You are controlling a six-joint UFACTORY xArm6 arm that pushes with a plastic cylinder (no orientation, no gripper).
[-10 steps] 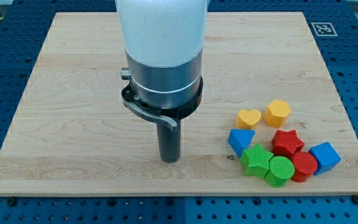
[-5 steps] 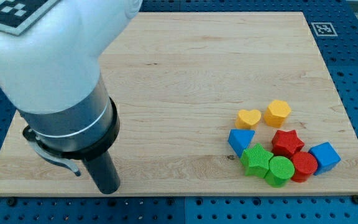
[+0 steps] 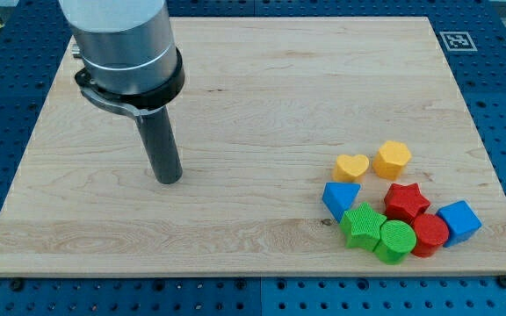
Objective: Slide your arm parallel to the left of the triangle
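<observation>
Our tip rests on the pale wooden board in its left half, the straight dark rod holding nothing and touching no block. From the tip, the blue triangular block lies at about 3 o'clock, a shade lower and well apart, with bare wood between.

That triangle sits in the board's lower right, at the 9 o'clock edge of the cluster. Its top face shows one corner toward 6 o'clock and a flat side toward 12 o'clock; we cannot make out a clear long axis.

Our arm comes down from the view's top left — a grey metal cylinder ringed by a black collar, with the rod standing close to upright beneath it.

Around the triangle:
- the yellow heart block at 12 o'clock, just beside
- the yellow hexagonal block at 1 o'clock
- the red star block at 3 o'clock
- the green star-like block at 5 o'clock, touching or nearly so
- the green cylinder block, red cylinder block and blue cube block further right

A black-and-white square marker tag sits by the board's top right corner — it carries no readable writing.
</observation>
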